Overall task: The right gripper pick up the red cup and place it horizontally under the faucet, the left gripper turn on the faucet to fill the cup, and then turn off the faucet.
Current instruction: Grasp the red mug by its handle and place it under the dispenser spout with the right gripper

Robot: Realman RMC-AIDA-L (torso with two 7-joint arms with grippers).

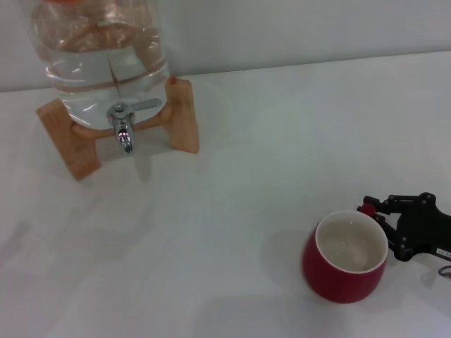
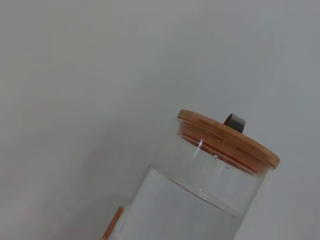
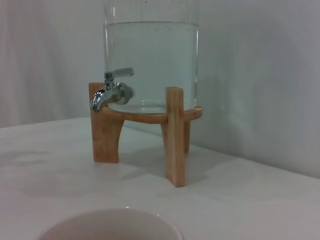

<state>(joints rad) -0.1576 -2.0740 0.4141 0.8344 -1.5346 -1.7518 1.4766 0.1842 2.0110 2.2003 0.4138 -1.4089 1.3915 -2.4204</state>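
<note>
The red cup point(image 1: 343, 262) stands upright on the white table at the near right, its off-white inside showing. Its pale rim point(image 3: 110, 225) fills the bottom of the right wrist view. My right gripper point(image 1: 385, 227) is at the cup's right side, closing, with one black finger point(image 1: 377, 205) by the small red handle and the other near the rim. The faucet point(image 1: 125, 125) point(image 3: 111, 90) hangs from the glass jar at the far left, its lever lying flat and no water running. The left gripper is out of view.
The water-filled glass jar point(image 1: 106, 56) rests on a wooden stand point(image 1: 184, 116) point(image 3: 174, 135) near the back wall. The left wrist view looks at the jar's wooden lid point(image 2: 227, 137) from the side. Bare white table point(image 1: 225, 211) lies between stand and cup.
</note>
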